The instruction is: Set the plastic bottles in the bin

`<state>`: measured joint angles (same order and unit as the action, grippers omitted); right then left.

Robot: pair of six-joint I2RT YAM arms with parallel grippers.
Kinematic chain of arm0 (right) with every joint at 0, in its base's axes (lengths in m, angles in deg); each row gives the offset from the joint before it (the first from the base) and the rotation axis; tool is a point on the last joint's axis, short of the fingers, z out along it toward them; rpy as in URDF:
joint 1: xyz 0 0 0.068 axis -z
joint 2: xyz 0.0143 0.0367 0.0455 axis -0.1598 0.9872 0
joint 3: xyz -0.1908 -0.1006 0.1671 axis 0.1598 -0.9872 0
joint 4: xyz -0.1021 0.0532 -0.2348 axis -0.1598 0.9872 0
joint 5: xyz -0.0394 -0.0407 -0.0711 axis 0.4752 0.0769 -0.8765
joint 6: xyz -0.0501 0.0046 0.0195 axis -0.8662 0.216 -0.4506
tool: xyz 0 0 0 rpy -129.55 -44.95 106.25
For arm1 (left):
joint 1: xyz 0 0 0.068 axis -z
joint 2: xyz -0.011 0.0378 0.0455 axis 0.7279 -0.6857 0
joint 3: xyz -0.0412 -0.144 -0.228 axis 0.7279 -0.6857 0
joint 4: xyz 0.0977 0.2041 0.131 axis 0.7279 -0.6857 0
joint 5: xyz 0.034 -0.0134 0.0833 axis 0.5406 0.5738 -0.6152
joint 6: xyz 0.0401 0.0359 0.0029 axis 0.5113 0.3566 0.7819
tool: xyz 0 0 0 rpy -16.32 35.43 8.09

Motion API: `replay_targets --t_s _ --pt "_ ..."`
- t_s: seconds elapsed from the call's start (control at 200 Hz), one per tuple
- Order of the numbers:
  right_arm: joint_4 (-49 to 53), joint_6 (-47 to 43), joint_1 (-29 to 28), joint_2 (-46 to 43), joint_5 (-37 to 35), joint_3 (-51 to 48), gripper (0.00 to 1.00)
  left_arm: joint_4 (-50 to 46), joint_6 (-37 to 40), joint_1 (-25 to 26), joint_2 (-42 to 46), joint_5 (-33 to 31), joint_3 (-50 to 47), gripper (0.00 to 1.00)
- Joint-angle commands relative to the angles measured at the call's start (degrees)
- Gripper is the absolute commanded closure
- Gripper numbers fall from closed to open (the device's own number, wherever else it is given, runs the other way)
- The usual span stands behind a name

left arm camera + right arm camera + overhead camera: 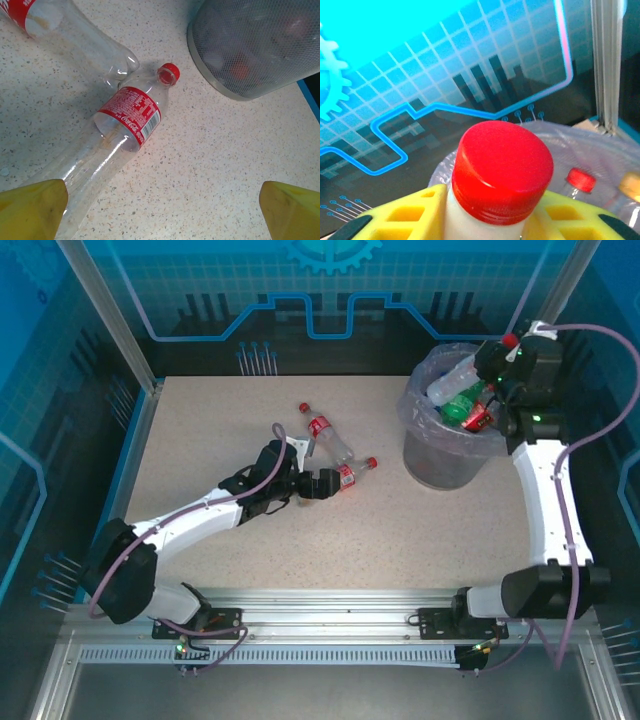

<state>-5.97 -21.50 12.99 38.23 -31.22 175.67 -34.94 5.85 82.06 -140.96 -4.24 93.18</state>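
Left end effector [325,483], jaws wide apart, sits by a labelled bottle [345,476] on the counter [200,440]; another bottle [328,435] lies beyond. Farther off, right end effector [512,345] clamps a red-capped bottle [502,170] above the bin [440,465], which already holds several.

Right gripper [495,217] closed on neck of bottle [502,170]. Yellow fingers [405,215] press it from both sides, just under big red cap. Bottle body below cap white, upright, cap close to camera. Behind, at lower right: bin [600,150], crinkled pale liner along rim. Inside it, second bottle [581,181], clear with small red cap; beside that, at frame edge, yellowish cap [631,186], blurred. Backdrop: blue wall panel [445,65] with grid, circuit lines, gear emblem [330,75] at left. Metal post [606,60] upright at right.
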Motion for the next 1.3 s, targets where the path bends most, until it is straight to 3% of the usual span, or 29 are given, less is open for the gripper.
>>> replay_targets --t_s 0.0,0.405,0.64,0.735,0.956,1.146,1.291 --pt "5.5 -4.9 3.1 -3.6 -3.5 1.8 0.61 1.9 0.2 -0.3 -1.4 2.1 1.0 0.01" --pt "12.7 -1.8 16.3 -4.1 12.1 0.0 0.60 1.7 0.3 -0.3 -2.1 2.6 1.6 0.01" --pt "9.7 1.5 15.8 0.8 18.9 -1.7 0.61 2.0 -0.1 -0.4 -2.9 3.1 1.9 0.01" --pt "4.6 3.1 12.8 0.9 16.8 -3.9 0.61 2.1 -0.2 -0.4 -2.9 3.1 2.0 0.01" --pt "-8.3 2.5 5.3 0.9 2.9 -7.7 0.61 1.5 0.0 -0.3 -2.9 3.1 2.5 0.01" --pt "-18.1 -3.2 1.7 1.3 -8.5 -9.3 0.61 1.2 0.5 -0.3 -3.2 2.6 2.6 0.01" --pt "-22.8 -8.7 0.9 3.0 -12.3 -9.1 0.61 -1.7 3.0 -0.3 -4.3 0.9 4.3 0.01"
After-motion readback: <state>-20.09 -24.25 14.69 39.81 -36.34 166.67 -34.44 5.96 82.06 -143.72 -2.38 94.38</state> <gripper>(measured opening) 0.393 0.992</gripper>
